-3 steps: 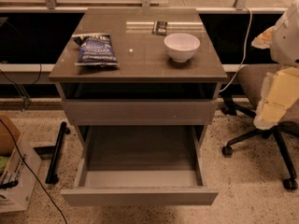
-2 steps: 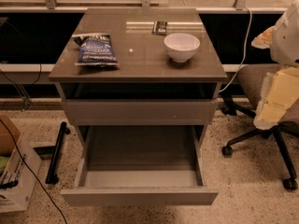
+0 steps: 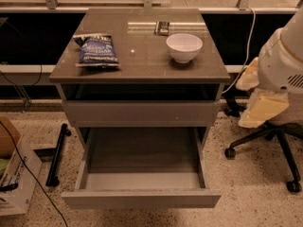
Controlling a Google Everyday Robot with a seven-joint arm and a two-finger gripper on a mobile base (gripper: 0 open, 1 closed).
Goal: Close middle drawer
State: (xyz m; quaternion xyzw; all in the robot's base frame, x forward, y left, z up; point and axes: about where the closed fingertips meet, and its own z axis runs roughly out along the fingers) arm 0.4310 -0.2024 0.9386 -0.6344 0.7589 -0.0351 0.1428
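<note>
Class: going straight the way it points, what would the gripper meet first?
Probably the cabinet's right side: the gripper, right of it, seems to point left, above the open middle drawer. Depth unclear.

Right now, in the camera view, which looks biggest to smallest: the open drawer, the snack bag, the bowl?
Middle drawer, pulled open: largest.
Blue snack bag: next.
White bowl: smallest, though close to the bag.
Gripper hangs right of the cabinet.
</note>
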